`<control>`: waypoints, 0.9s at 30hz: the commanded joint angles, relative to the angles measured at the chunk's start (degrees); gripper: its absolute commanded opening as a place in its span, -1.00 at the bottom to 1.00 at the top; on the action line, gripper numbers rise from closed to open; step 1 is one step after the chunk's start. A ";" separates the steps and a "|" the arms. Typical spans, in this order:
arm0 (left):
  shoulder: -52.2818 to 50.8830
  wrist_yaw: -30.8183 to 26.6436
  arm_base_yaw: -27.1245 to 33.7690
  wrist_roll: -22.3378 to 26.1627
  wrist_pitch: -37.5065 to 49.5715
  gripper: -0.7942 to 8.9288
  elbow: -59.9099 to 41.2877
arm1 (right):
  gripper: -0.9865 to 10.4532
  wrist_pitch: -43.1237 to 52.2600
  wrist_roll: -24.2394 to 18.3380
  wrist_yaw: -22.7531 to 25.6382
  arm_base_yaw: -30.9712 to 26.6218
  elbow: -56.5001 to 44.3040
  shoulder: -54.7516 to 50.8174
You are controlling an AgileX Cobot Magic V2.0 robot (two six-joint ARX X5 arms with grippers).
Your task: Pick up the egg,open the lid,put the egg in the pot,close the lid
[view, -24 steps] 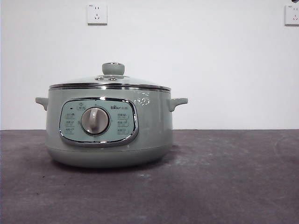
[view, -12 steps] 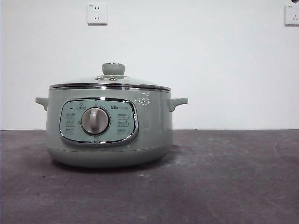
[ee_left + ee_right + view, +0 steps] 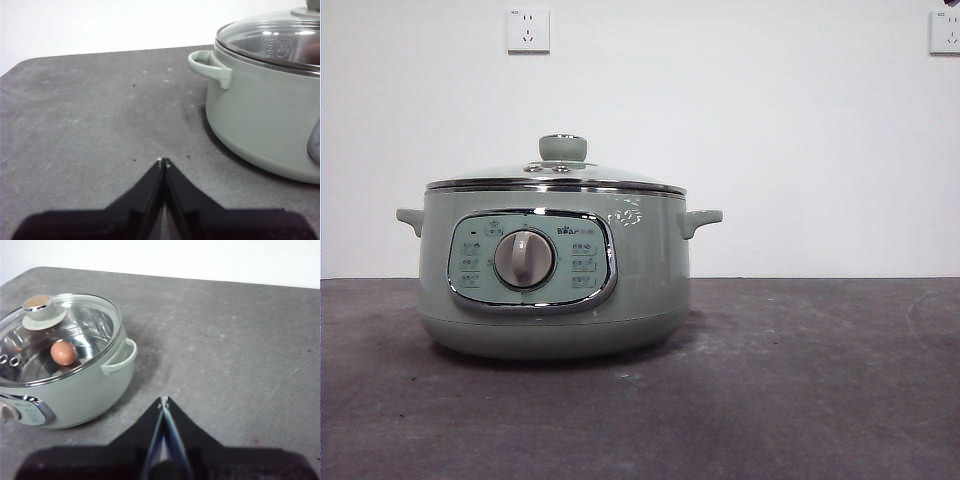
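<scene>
The sage-green pot (image 3: 555,270) stands on the dark table, left of the middle, with its lid (image 3: 556,172) resting closed on it. In the right wrist view the brown-orange egg (image 3: 63,353) lies inside the pot (image 3: 75,385), seen through the glass lid (image 3: 65,335). The egg is hidden in the front view. My left gripper (image 3: 163,162) is shut and empty, low over the table beside the pot (image 3: 265,115). My right gripper (image 3: 164,400) is shut and empty, over bare table beside the pot's side handle (image 3: 120,358).
The grey table top (image 3: 800,380) stretches to the right of the pot. A white wall with two sockets (image 3: 527,30) stands behind. The table's rounded corner shows in the left wrist view (image 3: 20,65).
</scene>
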 commanded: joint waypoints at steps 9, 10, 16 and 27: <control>-0.15 0.04 0.15 -0.33 0.22 -0.84 -0.87 | -0.83 7.15 -9.18 -5.35 -11.13 -4.24 -9.14; -0.15 0.04 0.15 -0.33 0.22 -0.84 -0.87 | -0.83 8.87 -9.18 -8.11 -13.68 -5.81 -10.93; -0.15 0.07 0.15 -0.33 0.22 -0.84 -0.87 | -0.83 16.15 -9.16 -12.31 -24.44 -16.85 -21.59; -0.15 0.04 0.15 -0.33 0.22 -0.84 -0.87 | -0.83 24.68 -5.66 -12.17 -24.76 -37.16 -31.39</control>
